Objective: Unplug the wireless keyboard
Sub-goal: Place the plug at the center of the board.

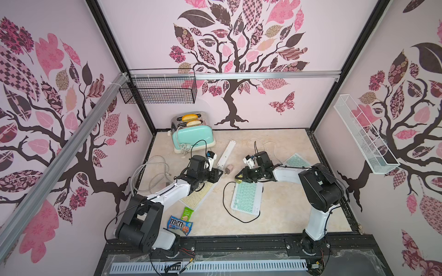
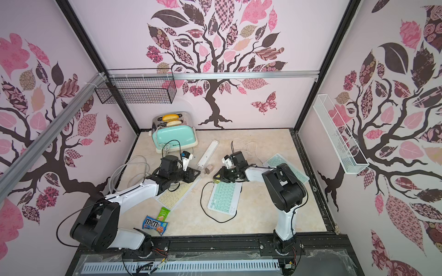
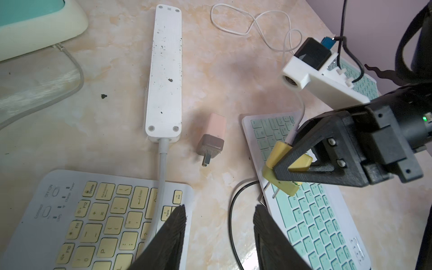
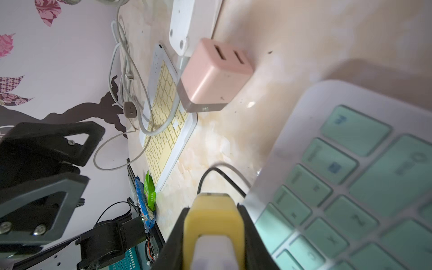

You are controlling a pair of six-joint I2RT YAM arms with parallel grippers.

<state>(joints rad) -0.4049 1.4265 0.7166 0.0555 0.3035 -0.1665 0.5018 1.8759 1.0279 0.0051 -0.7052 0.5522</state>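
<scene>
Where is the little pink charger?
In a top view, the pink charger lies mid-table, beside the cord end of the white power strip, not touching it.

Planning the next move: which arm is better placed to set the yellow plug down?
Right, probably. The right gripper is shut on the yellow plug over the mint keyboard; the left gripper is open and empty.

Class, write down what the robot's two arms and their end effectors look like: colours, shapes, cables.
The left arm and right arm have white shells between black joints, with thin black cables looping alongside. The left end effector and right end effector are black, with triangular open-frame fingers; a white camera mount sits by each.
</scene>
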